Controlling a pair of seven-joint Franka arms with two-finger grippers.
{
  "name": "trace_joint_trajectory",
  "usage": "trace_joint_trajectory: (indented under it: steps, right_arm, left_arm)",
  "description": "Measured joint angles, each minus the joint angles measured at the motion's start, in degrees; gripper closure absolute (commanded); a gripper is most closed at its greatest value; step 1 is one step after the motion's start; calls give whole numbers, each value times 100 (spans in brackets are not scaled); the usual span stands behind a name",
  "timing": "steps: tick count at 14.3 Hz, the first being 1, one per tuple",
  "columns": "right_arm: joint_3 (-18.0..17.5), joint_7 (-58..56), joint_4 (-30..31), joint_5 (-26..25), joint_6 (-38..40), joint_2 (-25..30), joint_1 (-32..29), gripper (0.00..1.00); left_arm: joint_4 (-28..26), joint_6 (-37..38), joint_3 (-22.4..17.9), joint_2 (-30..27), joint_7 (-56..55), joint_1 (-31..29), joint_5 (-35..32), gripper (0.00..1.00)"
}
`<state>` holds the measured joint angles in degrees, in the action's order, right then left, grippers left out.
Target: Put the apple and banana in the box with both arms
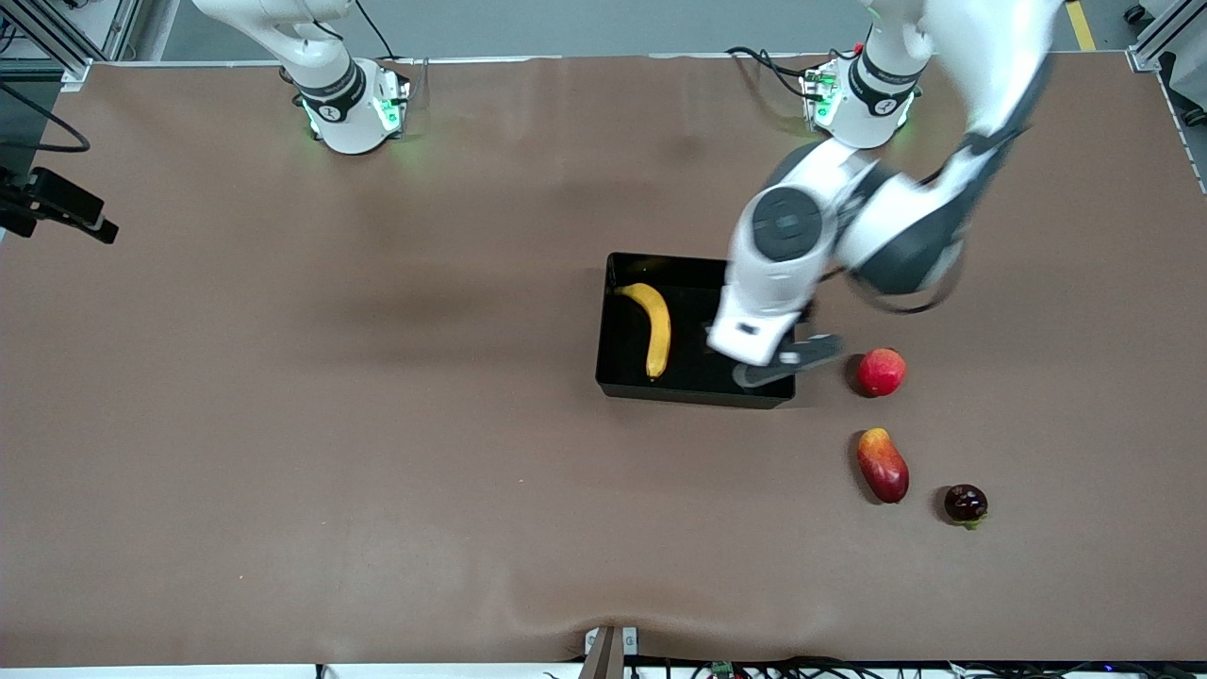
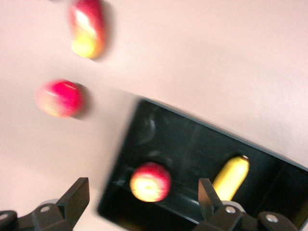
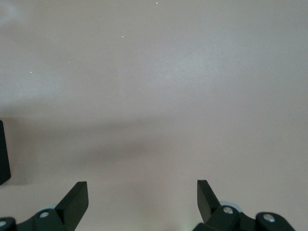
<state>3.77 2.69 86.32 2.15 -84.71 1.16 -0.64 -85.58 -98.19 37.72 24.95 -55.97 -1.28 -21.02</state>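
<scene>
The black box [image 1: 688,389] stands mid-table, and the banana [image 1: 654,327] lies in it along the wall toward the right arm's end. My left gripper [image 1: 787,361] hangs open over the box's other end and hides the apple in the front view. In the left wrist view the apple [image 2: 150,181] is inside the box [image 2: 192,144], below and between the open fingers [image 2: 77,195] of my left gripper [image 2: 143,187], untouched, with the banana [image 2: 231,177] beside it. My right gripper [image 3: 143,187] is open and empty over bare table; it is at the far left edge of the front view.
A pinkish-red round fruit [image 1: 881,372] lies on the table just beside the box toward the left arm's end. A mango [image 1: 883,464] and a dark fruit [image 1: 966,503] lie nearer the front camera. A black box corner [image 3: 2,151] shows in the right wrist view.
</scene>
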Motion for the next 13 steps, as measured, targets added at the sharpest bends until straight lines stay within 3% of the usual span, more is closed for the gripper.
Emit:
trace_joint_trajectory:
  steps: [3, 6, 9, 11, 13]
  right_arm:
    - [-28, -3, -2, 0, -18, 3, 20, 0]
    - [-61, 1, 33, 0, -17, 1, 68, 0]
    - [-30, 12, 116, -18, -136, -86, 13, 0]
    - [0, 12, 149, -21, -252, -183, -100, 0]
    - [9, 12, 153, -21, -275, -246, -193, 0]
  left_arm:
    - [398, 474, 3, -446, 874, -532, 0, 0]
    - [447, 556, 6, -918, 1799, -1051, 27, 0]
    - [450, 699, -23, -1314, 2266, -1183, 109, 0]
    - [441, 885, -453, -1547, 2700, -1010, 362, 0]
    - [435, 1180, -1447, -1775, 3169, -514, 970, 0]
